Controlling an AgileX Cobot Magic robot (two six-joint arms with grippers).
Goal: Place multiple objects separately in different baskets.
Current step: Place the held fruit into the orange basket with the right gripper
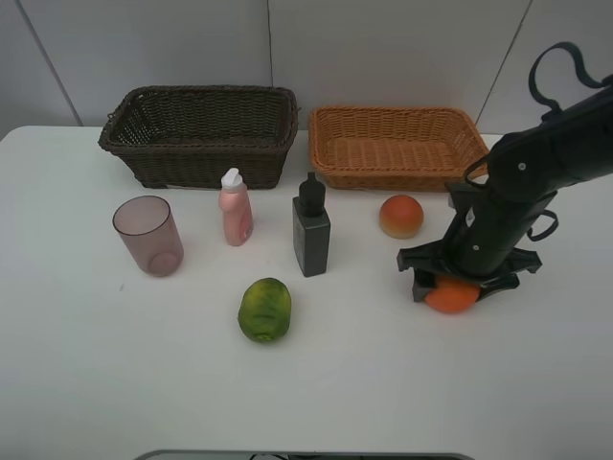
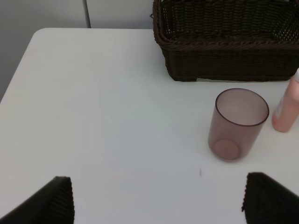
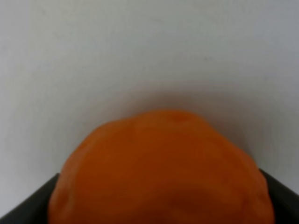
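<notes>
My right gripper (image 1: 460, 285) reaches down over the orange (image 1: 450, 297) on the table's right side, its fingers pressed against both sides; the orange fills the lower middle of the right wrist view (image 3: 159, 172). The peach-like fruit (image 1: 401, 216), dark square bottle (image 1: 311, 230), pink white-capped bottle (image 1: 235, 208), mauve cup (image 1: 148, 236) and green fruit (image 1: 264, 310) stand on the table. Behind them are the dark brown basket (image 1: 192, 153) and the orange-tan basket (image 1: 397, 165), both empty. My left gripper (image 2: 156, 200) is open over the table's left side, near the cup (image 2: 238, 123).
The white table (image 1: 115, 383) ends at a pale wall behind the baskets. The left wrist view shows the dark basket's corner (image 2: 224, 56), the pink bottle's side (image 2: 286, 112) and the table's left edge (image 2: 18, 70).
</notes>
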